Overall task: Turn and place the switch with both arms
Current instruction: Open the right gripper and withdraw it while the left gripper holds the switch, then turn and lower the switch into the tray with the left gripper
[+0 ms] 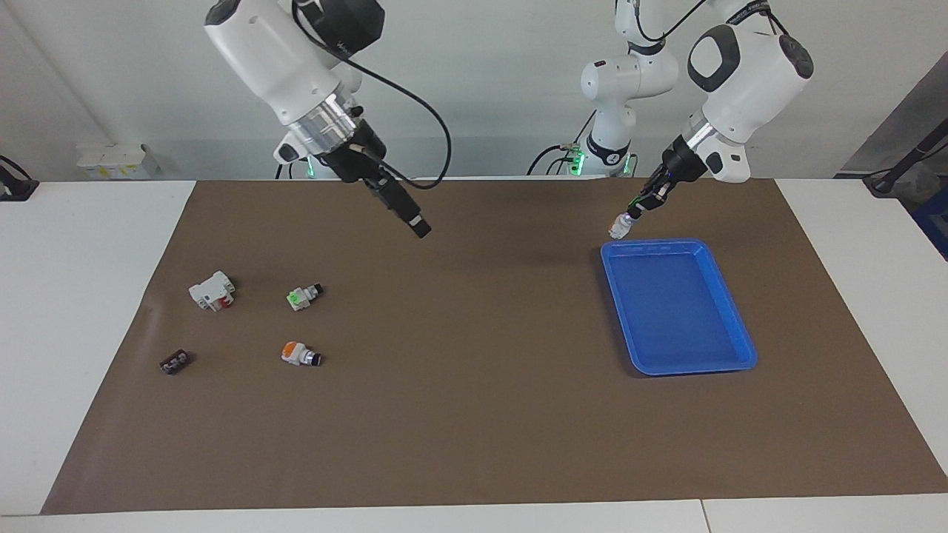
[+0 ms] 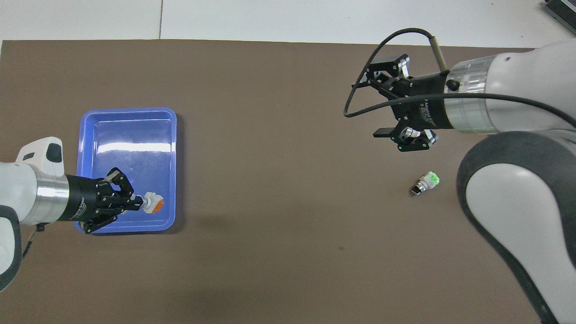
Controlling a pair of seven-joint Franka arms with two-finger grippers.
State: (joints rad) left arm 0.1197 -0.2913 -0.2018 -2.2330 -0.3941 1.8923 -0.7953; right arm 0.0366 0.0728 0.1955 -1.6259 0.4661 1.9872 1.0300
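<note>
Progress: left gripper (image 2: 137, 204) pinches white orange-ended switch (image 2: 153, 203) over blue plastic tray (image 1: 729, 314) rim | release remains | right gripper (image 2: 390, 101) spread, empty.

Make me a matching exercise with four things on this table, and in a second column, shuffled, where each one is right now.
Things:
1. switch
2. green-faced switch
3. right gripper
4. blue tray

Places:
A. on the mat toward the left arm's end
B. held in the left gripper, over the tray's near corner
C. open, up over bare mat
D. lying on the mat toward the right arm's end

Pairs: 1-B, 2-D, 3-C, 4-A
</note>
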